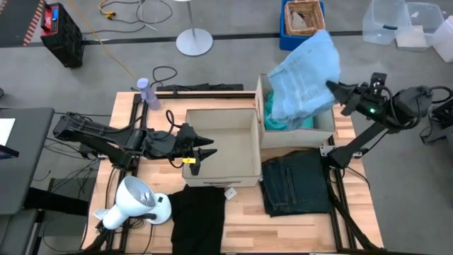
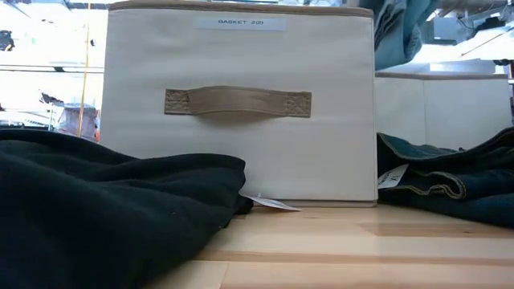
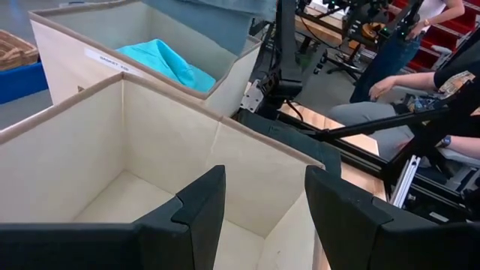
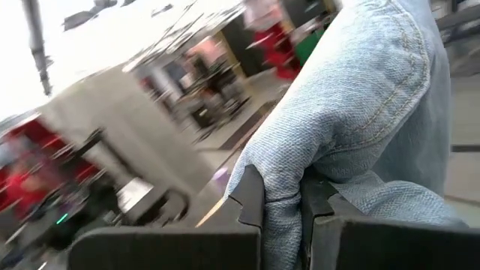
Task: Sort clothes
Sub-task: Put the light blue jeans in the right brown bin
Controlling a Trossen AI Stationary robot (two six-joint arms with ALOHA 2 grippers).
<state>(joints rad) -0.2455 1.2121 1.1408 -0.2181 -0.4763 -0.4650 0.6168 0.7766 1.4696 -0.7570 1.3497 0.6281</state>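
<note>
The light blue jeans [image 1: 306, 76] hang from my right gripper [image 1: 333, 88] above the far beige box [image 1: 262, 113], where the bright teal top [image 1: 282, 122] lies; the top also shows in the left wrist view [image 3: 166, 63]. The dark charcoal jeans [image 1: 296, 183] lie on the table at the right, in front of that box. The black garment [image 1: 198, 216] lies at the near edge. My left gripper [image 1: 207, 152] is open and empty over the left rim of the near beige box [image 1: 223, 145]. My right gripper pinches a bunched fold of the light blue jeans [image 4: 281, 196] between its two fingers, several layers thick. The fingers come roughly level from the table's right side. The jeans are lifted clear and hang beside and below the gripper, over the far box.
A white lamp-like object [image 1: 134, 202] lies at the near left of the table. A purple bottle [image 1: 147, 92] stands at the far left corner. A person sits beyond the table in the left wrist view [image 3: 405, 82]. A blue crate [image 1: 303, 25] stands on the floor behind.
</note>
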